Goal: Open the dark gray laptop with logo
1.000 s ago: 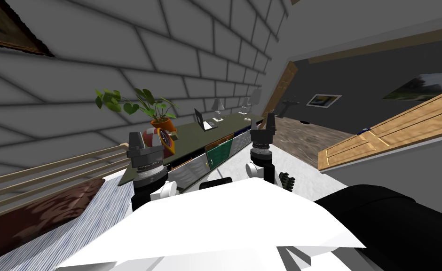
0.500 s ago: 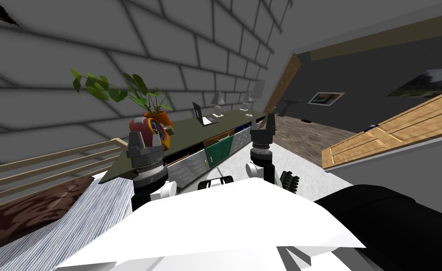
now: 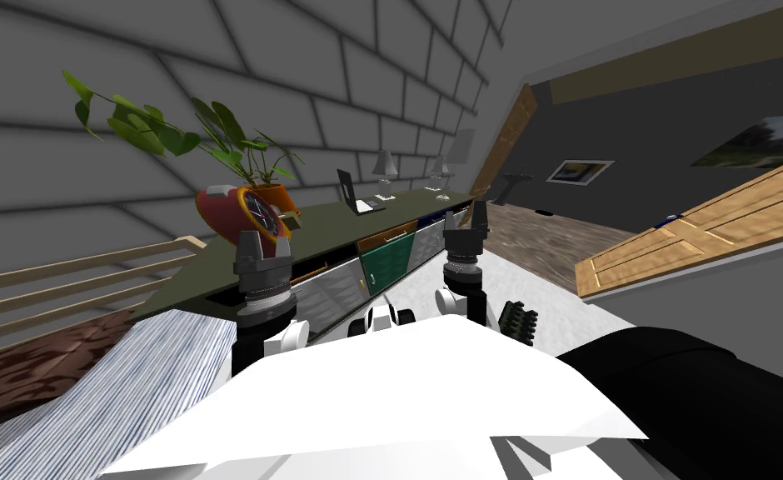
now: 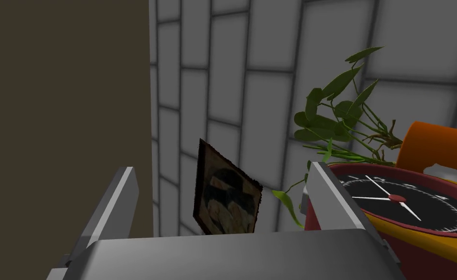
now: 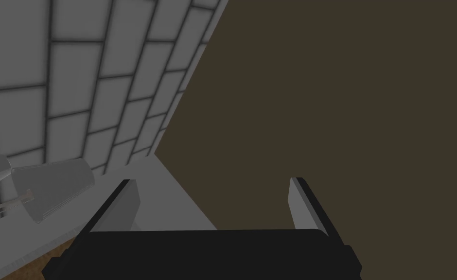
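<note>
The laptop (image 3: 354,195) sits far along the long olive tabletop (image 3: 323,227), its dark lid standing up from a paler base that lies flat on the surface; any logo is too small to make out. In the head view it lies beyond and between the two grippers, well apart from both. The left gripper (image 3: 265,242) is raised at the near end of the tabletop, just beside a red clock (image 3: 244,210) with a dark face. In the left wrist view its fingers (image 4: 118,206) stand wide apart and grasp nothing, with the clock close to one of them. The right gripper (image 3: 467,215) is raised towards the far end of the tabletop, and its fingers (image 5: 301,201) are likewise spread and empty, facing up towards the block wall and the plain brownish ceiling with a grey lamp (image 5: 52,190) off to one side. Behind the clock an orange pot (image 3: 275,196) holds a leafy green plant (image 3: 173,137) whose stems lean out over the near end. Two more small lamps (image 3: 384,165) stand past the laptop near the grey block wall (image 3: 315,75). Under the tabletop runs a row of drawer fronts, silver, green (image 3: 390,260), brown and blue; what is in them cannot be seen.
</note>
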You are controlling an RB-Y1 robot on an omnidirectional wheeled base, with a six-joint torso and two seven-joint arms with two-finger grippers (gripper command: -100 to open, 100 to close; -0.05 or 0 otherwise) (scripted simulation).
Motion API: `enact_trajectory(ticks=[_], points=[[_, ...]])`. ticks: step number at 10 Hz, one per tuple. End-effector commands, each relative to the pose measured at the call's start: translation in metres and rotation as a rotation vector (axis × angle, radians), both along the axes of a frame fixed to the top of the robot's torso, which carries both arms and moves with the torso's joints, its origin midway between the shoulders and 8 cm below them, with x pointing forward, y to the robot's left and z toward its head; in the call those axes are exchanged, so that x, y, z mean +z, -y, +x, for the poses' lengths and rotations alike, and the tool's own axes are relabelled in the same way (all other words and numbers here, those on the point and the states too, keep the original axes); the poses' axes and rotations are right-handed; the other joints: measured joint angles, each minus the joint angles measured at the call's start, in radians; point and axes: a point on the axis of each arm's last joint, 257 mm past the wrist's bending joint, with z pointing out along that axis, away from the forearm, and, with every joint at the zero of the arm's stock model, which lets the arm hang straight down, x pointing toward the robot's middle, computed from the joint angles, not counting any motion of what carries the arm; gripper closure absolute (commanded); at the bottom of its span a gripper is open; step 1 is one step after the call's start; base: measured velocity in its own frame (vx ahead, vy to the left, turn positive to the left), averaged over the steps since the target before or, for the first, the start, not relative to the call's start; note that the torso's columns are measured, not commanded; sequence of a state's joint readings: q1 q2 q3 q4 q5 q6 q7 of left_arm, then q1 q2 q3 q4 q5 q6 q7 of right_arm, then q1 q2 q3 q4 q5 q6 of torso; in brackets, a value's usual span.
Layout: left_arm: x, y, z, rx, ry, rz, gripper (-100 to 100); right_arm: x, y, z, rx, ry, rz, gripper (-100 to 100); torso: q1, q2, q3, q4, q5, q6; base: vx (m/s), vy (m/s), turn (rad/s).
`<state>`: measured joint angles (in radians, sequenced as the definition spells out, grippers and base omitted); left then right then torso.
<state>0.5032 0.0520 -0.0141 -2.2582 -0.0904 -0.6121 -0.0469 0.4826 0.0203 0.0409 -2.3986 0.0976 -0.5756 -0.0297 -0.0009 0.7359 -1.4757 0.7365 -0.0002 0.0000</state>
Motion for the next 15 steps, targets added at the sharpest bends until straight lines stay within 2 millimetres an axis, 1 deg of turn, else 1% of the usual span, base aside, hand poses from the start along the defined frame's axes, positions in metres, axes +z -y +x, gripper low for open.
enact_trajectory(ticks=[1,3,4,6,7,8,9,11,12,13,14,15], points=[[-0.005,0.001,0.016,-0.004,-0.045,0.059,-100,0.0,0.0,0.0,0.0,0.0,0.0,0,0.0,0.001,-0.001,0.001,0.0,0.0,0.022,-0.05,-0.011],[-0.007,-0.002,0.031,0.006,-0.073,0.095,-100,0.0,0.0,0.0,0.0,0.0,0.0,0,0.0,0.002,0.0,0.001,0.0,0.0,0.037,-0.058,-0.015],[-0.008,-0.002,0.032,0.008,-0.081,0.094,-100,0.0,0.0,0.0,0.0,0.0,0.0,0,0.001,0.002,-0.001,0.001,0.0,0.0,0.024,-0.042,-0.005],[-0.008,-0.007,0.048,0.029,-0.106,0.123,-100,0.0,0.0,0.0,0.0,0.0,0.0,0,0.002,0.003,0.0,0.002,0.001,0.0,0.024,-0.047,-0.015],[-0.01,-0.008,0.05,0.031,-0.119,0.121,-100,0.0,0.0,0.0,0.0,0.0,0.0,0,0.001,0.002,0.0,0.002,0.0,0.0,0.036,-0.045,-0.007],[-0.009,-0.011,0.059,0.045,-0.132,0.133,-100,0.0,0.0,0.0,0.0,0.0,0.0,0,0.001,0.002,-0.001,0.001,0.0,0.0,0.03,-0.047,-0.011],[-0.01,-0.012,0.06,0.046,-0.138,0.132,-100,0.0,0.0,0.0,0.0,0.0,0.0,0,0.001,0.002,0.0,0.001,0.0,0.0,0.023,-0.039,-0.007],[-0.006,-0.019,0.076,0.077,-0.158,0.153,-100,0.0,0.0,0.0,0.0,0.0,0.0,0,0.001,0.002,0.0,0.002,0.0,0.0,0.045,-0.061,-0.017],[-0.009,-0.021,0.079,0.081,-0.178,0.151,-100,0.0,0.0,0.0,0.0,0.0,0.0,0,-0.001,0.001,-0.001,0.001,0.0,0.0,0.034,-0.053,-0.006],[-0.007,-0.025,0.088,0.098,-0.189,0.159,-100,0.0,0.0,0.0,0.0,0.0,0.0,0,0.001,0.002,0.0,0.001,0.0,0.0,0.024,-0.056,-0.015],[-0.009,-0.026,0.089,0.1,-0.198,0.158,-100,0.0,0.0,0.0,0.0,0.0,0.0,0,0.001,0.003,0.0,0.002,0.0,0.0,0.024,-0.044,-0.009],[-0.006,-0.031,0.098,0.119,-0.211,0.165,-100,0.0,0.0,0.0,0.0,0.0,0.0,0,0.002,0.003,0.0,0.002,0.0,0.0,0.033,-0.043,-0.016]])
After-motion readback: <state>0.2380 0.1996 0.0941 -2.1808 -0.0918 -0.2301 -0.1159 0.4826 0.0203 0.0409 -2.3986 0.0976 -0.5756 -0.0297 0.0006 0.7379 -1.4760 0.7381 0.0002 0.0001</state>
